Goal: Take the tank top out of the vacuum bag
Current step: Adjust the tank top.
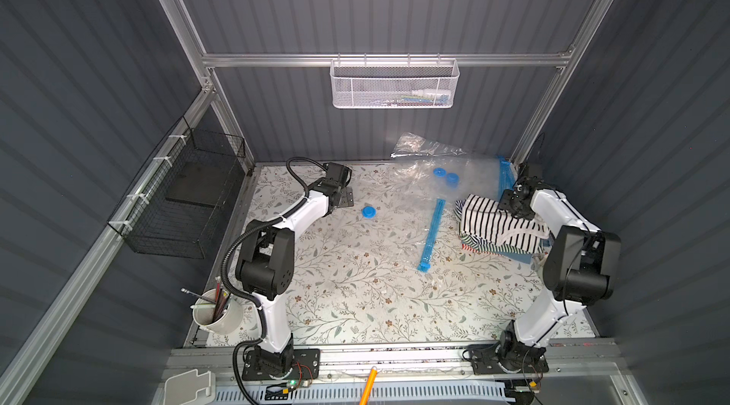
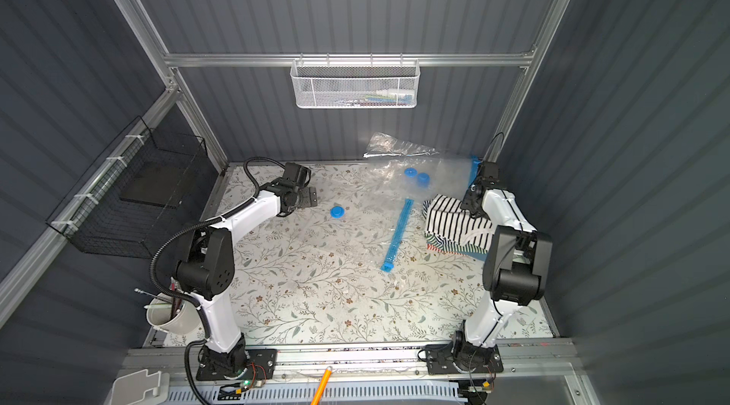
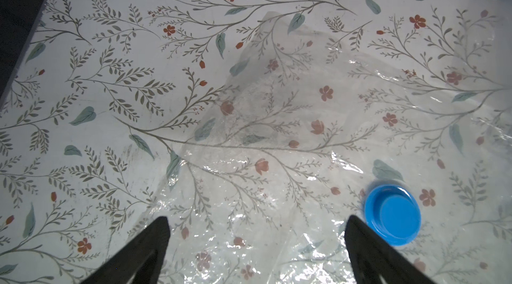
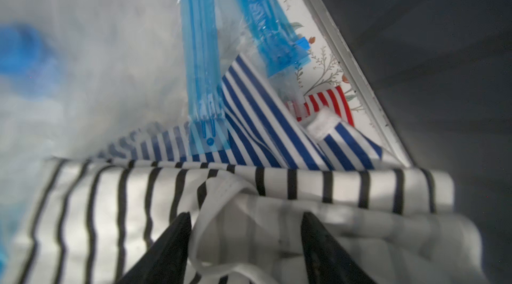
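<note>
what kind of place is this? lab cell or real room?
Likely an enclosed robot test cell: grey panel walls on an aluminium frame, a left arm and right arm mounted along the table front, and a vacuum bag with striped tops laid out.

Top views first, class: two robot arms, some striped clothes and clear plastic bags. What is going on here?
The right gripper sits over the black-and-white striped tank top, jaws apart astride its white trim, with no firm pinch visible. The top lies on a pile of striped clothes beside the mouth of a clear vacuum bag, apparently outside it. The left gripper hovers open above another flat bag near its blue valve cap, holding nothing.
</note>
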Tool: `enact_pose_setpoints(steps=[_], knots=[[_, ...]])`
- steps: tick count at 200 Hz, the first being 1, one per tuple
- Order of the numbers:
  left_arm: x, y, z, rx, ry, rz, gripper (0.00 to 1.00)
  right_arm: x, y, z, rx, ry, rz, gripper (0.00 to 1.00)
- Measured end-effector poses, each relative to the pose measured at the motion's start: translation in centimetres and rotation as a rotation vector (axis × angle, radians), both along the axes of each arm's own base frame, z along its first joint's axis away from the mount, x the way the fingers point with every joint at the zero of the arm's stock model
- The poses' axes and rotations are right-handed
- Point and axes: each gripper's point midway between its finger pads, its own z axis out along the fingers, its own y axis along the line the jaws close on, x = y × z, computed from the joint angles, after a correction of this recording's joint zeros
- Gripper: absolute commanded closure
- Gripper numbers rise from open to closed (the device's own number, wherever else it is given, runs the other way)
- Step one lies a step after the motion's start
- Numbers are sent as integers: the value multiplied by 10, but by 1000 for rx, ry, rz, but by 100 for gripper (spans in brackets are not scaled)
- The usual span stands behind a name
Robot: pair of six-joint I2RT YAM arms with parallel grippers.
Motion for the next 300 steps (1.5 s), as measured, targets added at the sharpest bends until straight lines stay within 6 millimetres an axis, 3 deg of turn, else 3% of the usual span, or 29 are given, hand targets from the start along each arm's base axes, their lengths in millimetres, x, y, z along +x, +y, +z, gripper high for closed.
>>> enact_pose_setpoints(steps=[13, 31, 47, 127, 137, 149, 180, 194, 229, 259, 281, 300], knots=[[0, 1, 1, 5, -2, 0, 0, -2, 2, -9, -16, 37, 11, 37], [0, 2, 2, 11, -4, 0, 0, -2, 3, -16, -35, 72, 26, 64], [0, 2, 2, 13, -4, -2, 0, 1, 0, -16, -46, 78, 18, 70], [0, 2, 2, 17, -4, 0, 0, 6, -20, 0, -169, 62, -32, 80], [0, 3, 2, 21, -3, 2, 0, 6, -25, 3, -195, 57, -47, 74], [-1, 4, 1, 25, -1, 4, 0, 9, -28, 6, -220, 47, -47, 45], [-1, 6, 2, 38, -3, 9, 0, 24, -33, 16, -234, 20, -44, 11], [-1, 9, 3, 50, -6, 14, 0, 28, -33, 20, -232, 2, -47, 1], [-9, 18, 32, 60, -65, 29, 0, 24, -31, 34, -225, -36, -55, 1], [-20, 28, 64, 63, -180, 38, 0, 7, -24, 70, -208, -160, -68, 1], [-36, 45, 63, 113, -268, 47, 0, -14, -14, 92, -181, -316, -69, 1], [-52, 61, 47, 188, -319, 52, 0, -29, -6, 90, -155, -413, -69, 1]])
